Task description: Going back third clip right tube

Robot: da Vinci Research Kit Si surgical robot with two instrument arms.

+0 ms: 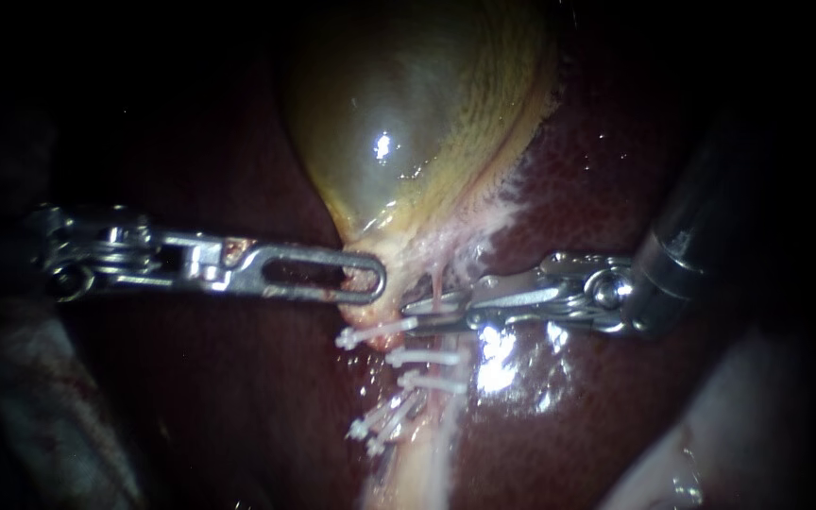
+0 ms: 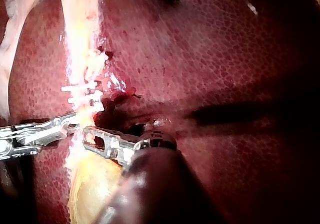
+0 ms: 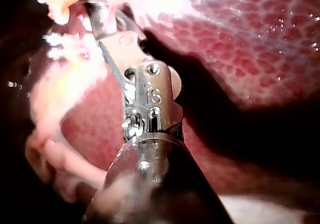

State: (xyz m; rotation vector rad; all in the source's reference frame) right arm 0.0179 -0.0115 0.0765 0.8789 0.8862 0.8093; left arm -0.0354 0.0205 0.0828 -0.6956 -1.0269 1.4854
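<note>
Steel, slotted and bright: your left instrument (image 1: pixel 365 283) comes in level from the left. Its jaws are closed on the narrow neck of the gallbladder (image 1: pixel 408 113), whose yellow-green body swells above. Just below that grip a pale tube (image 1: pixel 427 453) runs down over the dark red liver (image 1: pixel 606 170), crossed by a ladder of white clips (image 1: pixel 424 357). Three lie one under another, nearly level, and a few more sit lower, slanted. Your right instrument (image 1: pixel 419 312) reaches in from the right, its slim jaws parted by a narrow gap and holding nothing. Their tips lie just beside the tube at the topmost clip. In the right wrist view, pink tissue lies ahead of those parted jaws.
</note>
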